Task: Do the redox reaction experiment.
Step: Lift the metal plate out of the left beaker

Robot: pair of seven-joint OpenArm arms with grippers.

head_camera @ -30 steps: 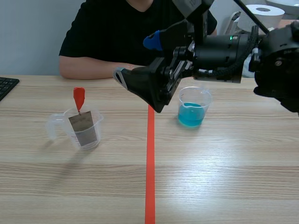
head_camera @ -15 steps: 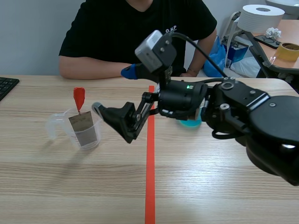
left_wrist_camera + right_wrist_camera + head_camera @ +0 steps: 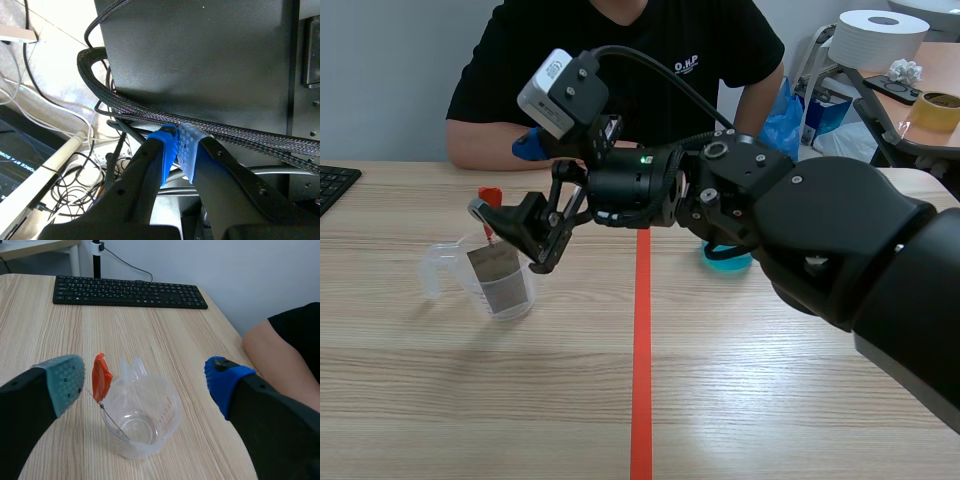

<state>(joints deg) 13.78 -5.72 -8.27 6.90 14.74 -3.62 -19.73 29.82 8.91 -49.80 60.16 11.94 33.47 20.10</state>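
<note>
A clear plastic beaker (image 3: pixel 498 283) stands on the table's left half, with a grey metal sheet (image 3: pixel 503 277) in it hung from a red clip (image 3: pixel 488 198). My right gripper (image 3: pixel 506 178) has come across from the right and hovers open just above and beside that clip. In the right wrist view the beaker (image 3: pixel 140 419) and the red clip (image 3: pixel 101 376) lie between and below the open right gripper (image 3: pixel 145 377). A beaker of blue liquid (image 3: pixel 724 259) is mostly hidden behind the right arm. My left gripper (image 3: pixel 177 150) is shut on nothing, away from the table.
A person in a black shirt sits across the table, a forearm (image 3: pixel 510 150) resting near the back edge. A black keyboard (image 3: pixel 130 290) lies at the table's far left. The left wrist view shows a black housing and cables (image 3: pixel 150 112).
My right arm has swung left and down, from above the blue beaker to the clear beaker with the clip, its fingers staying open.
</note>
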